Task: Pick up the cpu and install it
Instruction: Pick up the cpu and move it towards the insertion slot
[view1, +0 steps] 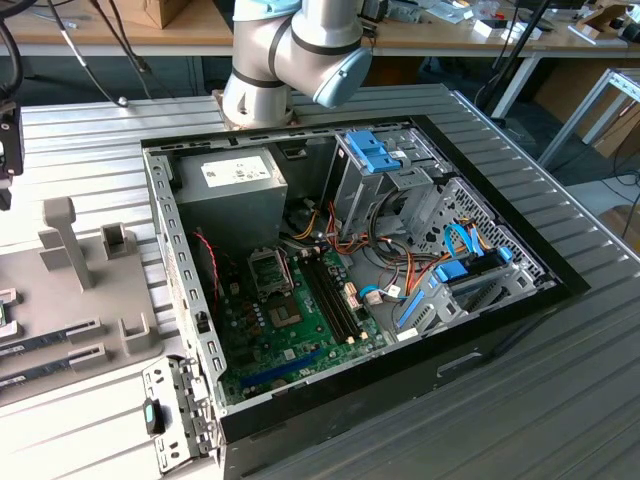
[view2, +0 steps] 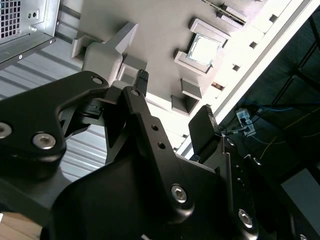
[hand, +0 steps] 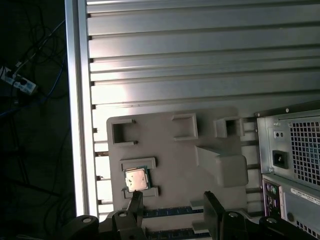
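Just beside the tool (hand: 171, 199), cpu (hand: 136, 179)

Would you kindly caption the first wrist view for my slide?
Open gripper hovers near the cpu, seated in its grey fixture tray.

You can see the cpu (hand: 136, 179) has a shiny silver top and a thin green edge. The tray (hand: 175, 155) is plain grey. The gripper (hand: 172, 205) is all black. The table (hand: 200, 50) is silver with long stripes. In the exterior view, the board (view1: 262, 335) is green, the clips (view1: 372, 152) are blue and the wires (view1: 340, 243) are orange.
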